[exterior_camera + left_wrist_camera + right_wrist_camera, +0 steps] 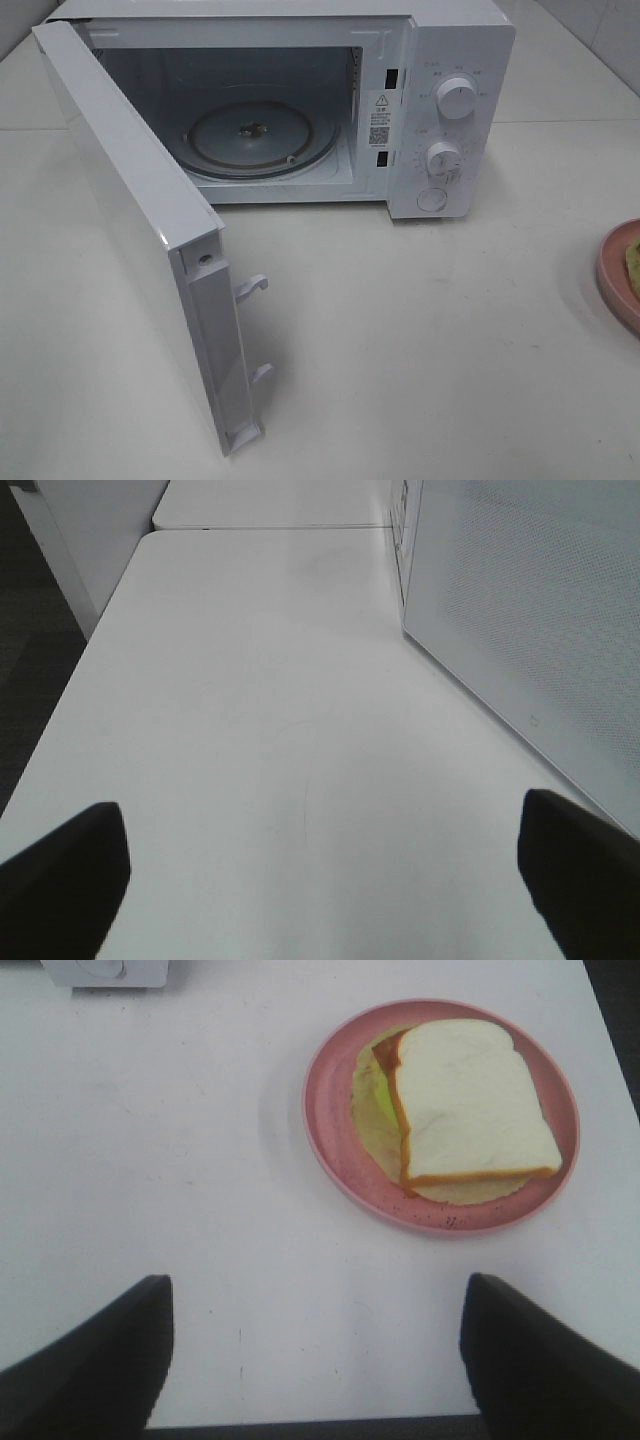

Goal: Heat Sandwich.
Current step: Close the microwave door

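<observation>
Right wrist view: the sandwich point(470, 1105) lies on the pink plate point(335, 1140), well to the right of the microwave point(440, 110). The microwave door point(130, 220) stands open, ready for food. Both the right gripper point(315, 1360) and left gripper point(320, 880) have wide, empty fingers.

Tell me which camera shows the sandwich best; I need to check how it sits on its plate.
The right wrist view: the sandwich lies whole on the pink plate, top slice and green-yellow filling visible. The exterior high view catches only a sliver of the plate at its right edge. The left wrist view shows none of it.
</observation>
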